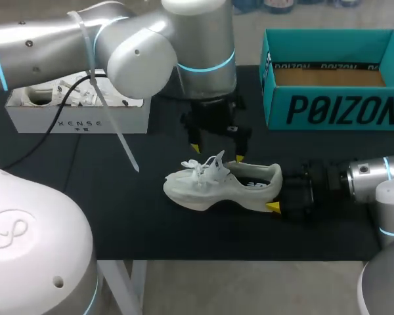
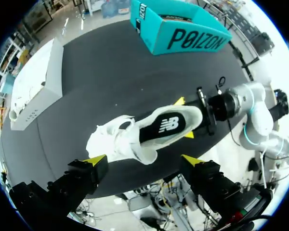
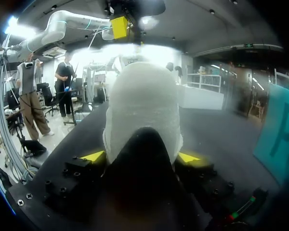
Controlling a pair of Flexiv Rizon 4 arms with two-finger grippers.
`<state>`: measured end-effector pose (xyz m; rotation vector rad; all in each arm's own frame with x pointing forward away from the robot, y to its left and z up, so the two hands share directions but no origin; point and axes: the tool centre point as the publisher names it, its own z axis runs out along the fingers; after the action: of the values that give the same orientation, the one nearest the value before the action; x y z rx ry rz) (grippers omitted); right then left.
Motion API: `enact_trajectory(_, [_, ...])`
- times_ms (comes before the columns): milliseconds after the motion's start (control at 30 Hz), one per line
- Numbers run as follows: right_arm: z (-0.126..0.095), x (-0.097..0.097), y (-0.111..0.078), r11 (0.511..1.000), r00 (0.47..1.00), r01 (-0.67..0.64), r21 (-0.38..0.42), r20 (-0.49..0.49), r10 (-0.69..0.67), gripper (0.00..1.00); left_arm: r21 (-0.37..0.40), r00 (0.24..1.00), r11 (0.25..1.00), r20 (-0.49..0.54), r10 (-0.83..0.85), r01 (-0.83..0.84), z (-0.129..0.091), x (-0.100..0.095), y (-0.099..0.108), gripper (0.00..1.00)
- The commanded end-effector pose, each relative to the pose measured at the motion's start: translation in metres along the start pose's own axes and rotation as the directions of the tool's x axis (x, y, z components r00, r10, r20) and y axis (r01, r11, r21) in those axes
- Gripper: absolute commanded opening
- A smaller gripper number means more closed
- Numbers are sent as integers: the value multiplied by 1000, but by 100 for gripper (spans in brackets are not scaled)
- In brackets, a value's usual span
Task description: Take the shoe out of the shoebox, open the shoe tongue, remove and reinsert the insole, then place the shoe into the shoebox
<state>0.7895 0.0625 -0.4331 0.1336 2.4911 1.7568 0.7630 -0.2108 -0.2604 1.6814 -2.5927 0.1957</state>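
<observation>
1. White box (image 1: 79, 117): stands at ten o'clock from the shoe, well apart. A second white shoe lies in it. It is not the task's box.
2. Left gripper (image 1: 217, 152): hangs just above the shoe at its twelve o'clock. The fingers are spread wide and hold nothing. In the left wrist view both tips stand clear of the upper.
3. Shoe (image 1: 223, 185): out of the shoebox, upright on its sole on the black mat (image 1: 118, 197), with the toe to nine o'clock and the heel to three.
   - The laces (image 1: 207, 167) bunch loosely over the throat, and the tongue stands up behind them.
   - The insole (image 2: 166, 126) appears seated inside. Whether it has yet been pulled cannot be judged from this.
4. Right gripper (image 1: 280, 197): at the shoe's three o'clock, low on the mat. Its fingers are clamped on the heel from both sides, as the right wrist view confirms.
5. Shoebox (image 1: 335, 108): open at two o'clock from the shoe, well apart, with its cardboard floor bare.
6. Hazards, as judged:
   - A descending left finger may snag the loose laces rather than enter the collar, dragging the shoe against the heel clamp.
   - The heel hold is narrow, so a sideways pull on the tongue or insole could twist the shoe free or tip it.
   - The two grippers work close together at the collar, so a misjudged descent risks finger-to-finger contact.
   - The insole may fold if pinched at one edge only.
</observation>
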Motion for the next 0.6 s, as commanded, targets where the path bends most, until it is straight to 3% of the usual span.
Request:
enact_trajectory(33, [3,-1,-1,1000,1000,-2,3,1,2,0,-185,719,714,47,693,-676,-1,23,2,100])
enact_trajectory(67, [3,-1,-1,1000,1000,-2,3,1,2,0,-212,625,622,61,778,-754,0,27,8,100])
enact_trajectory(600, [3,-1,-1,1000,1000,-2,3,1,2,0,-212,625,622,61,778,-754,0,27,8,100])
